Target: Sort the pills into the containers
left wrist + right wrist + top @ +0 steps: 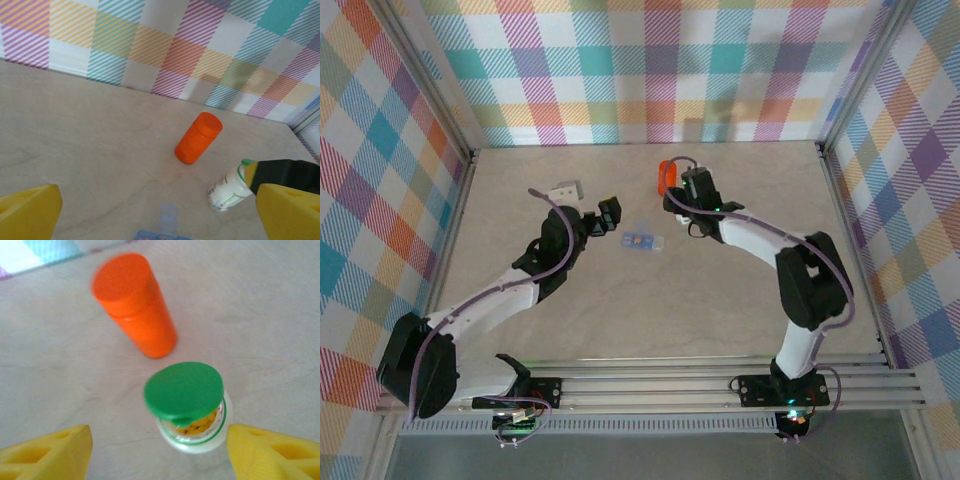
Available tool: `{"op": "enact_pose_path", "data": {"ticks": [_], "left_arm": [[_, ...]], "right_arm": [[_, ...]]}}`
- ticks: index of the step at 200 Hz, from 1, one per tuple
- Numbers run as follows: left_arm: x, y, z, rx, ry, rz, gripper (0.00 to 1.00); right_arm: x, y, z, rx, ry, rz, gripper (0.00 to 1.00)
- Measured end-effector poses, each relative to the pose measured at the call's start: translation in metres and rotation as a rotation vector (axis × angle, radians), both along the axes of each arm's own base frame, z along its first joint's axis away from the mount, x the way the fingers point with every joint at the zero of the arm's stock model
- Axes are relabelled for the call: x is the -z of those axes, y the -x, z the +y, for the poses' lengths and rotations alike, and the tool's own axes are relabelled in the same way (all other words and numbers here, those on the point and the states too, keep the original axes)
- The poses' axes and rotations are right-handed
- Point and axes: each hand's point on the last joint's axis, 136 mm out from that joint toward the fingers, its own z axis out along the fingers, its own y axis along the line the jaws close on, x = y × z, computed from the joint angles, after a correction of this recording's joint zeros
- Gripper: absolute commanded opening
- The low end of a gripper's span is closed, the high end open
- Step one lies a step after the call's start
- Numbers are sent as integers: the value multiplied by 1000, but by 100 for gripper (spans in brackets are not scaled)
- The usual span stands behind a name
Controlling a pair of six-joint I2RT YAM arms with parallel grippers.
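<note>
A pale-blue pill-box strip, the containers point(642, 241), lies mid-table between the arms. In the left wrist view the containers point(161, 233) sit at the bottom edge with one lid point(168, 215) flipped up. My left gripper point(611, 212) is open just left of the strip, with nothing between its yellow fingers point(28, 212). My right gripper point(159, 441) is open on either side of a standing white bottle point(194, 436). Its green cap point(184, 389) is hinged half open, showing yellow-orange pills point(201, 424). The left finger stands well clear of the bottle and the right finger is close beside it.
An orange cylindrical bottle point(135, 305) stands upright just beyond the white bottle point(228, 191), near the back wall. A small white piece is part of my left gripper. Plaid walls point(650, 70) close in the table on three sides.
</note>
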Motion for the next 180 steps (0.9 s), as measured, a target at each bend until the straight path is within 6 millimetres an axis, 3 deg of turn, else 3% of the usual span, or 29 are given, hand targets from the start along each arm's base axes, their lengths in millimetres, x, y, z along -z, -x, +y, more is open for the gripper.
{"op": "enact_pose_path", "data": {"ticks": [25,47,101,180], "left_arm": [[3,-21,-19,13,49,51,92],[15,-41,-39,31,90,107,86],[52,-89,-101,117,239,260,76],[96,-124,-172,202,356,411,53]], "right_arm": [[-29,10,-11,-53,-58,-19,69],[-36,5,-24,-93,-94,-15,63],[-18,-21,-47,-164,-196,57,53],[14,-38,-33,-248,-284,98,48]]}}
